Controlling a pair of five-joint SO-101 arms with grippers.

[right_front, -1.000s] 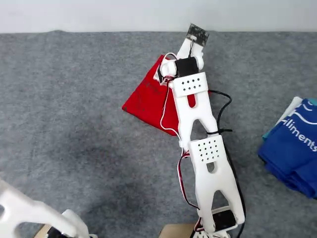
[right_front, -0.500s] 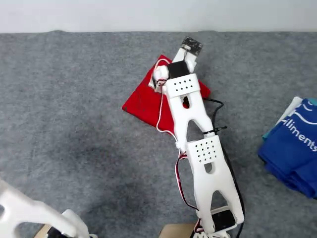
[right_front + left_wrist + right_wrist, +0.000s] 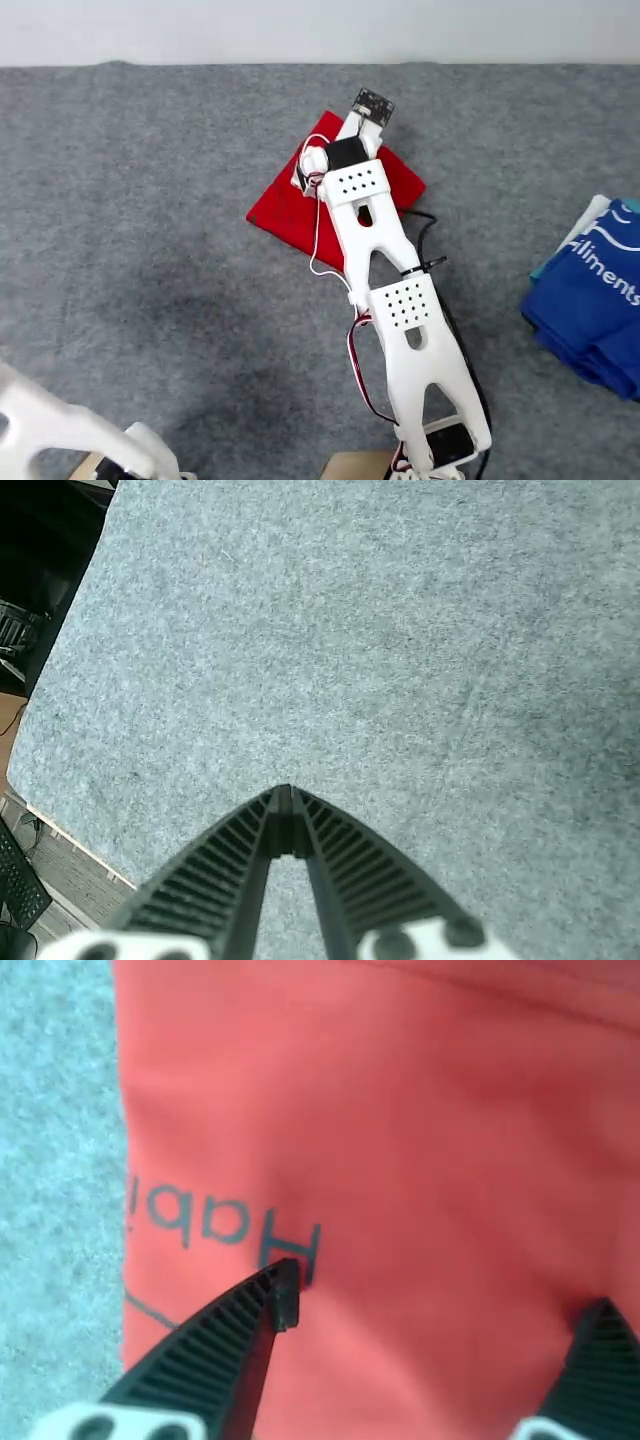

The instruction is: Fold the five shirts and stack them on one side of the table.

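Observation:
A folded red shirt [image 3: 290, 205] lies on the grey felt near the far middle of the table. My right arm [image 3: 385, 275] stretches over it, its wrist above the shirt's far half. In the right wrist view my right gripper [image 3: 440, 1305] stands open just above the red shirt [image 3: 400, 1130], one fingertip [image 3: 285, 1290] by the dark lettering. A stack of folded blue shirts [image 3: 595, 300] sits at the table's right edge. My left gripper [image 3: 292, 815] is shut with nothing in it, over bare grey felt [image 3: 400, 630].
The left arm's white base [image 3: 60, 430] shows at the near left corner. The table's edge [image 3: 60, 825] runs to the left of the left gripper in its wrist view, with dark floor beyond. Grey felt [image 3: 130, 220] spreads to the left of the red shirt.
My right arm has swung to the left, so its wrist now sits farther over the red shirt. The shirts have not moved.

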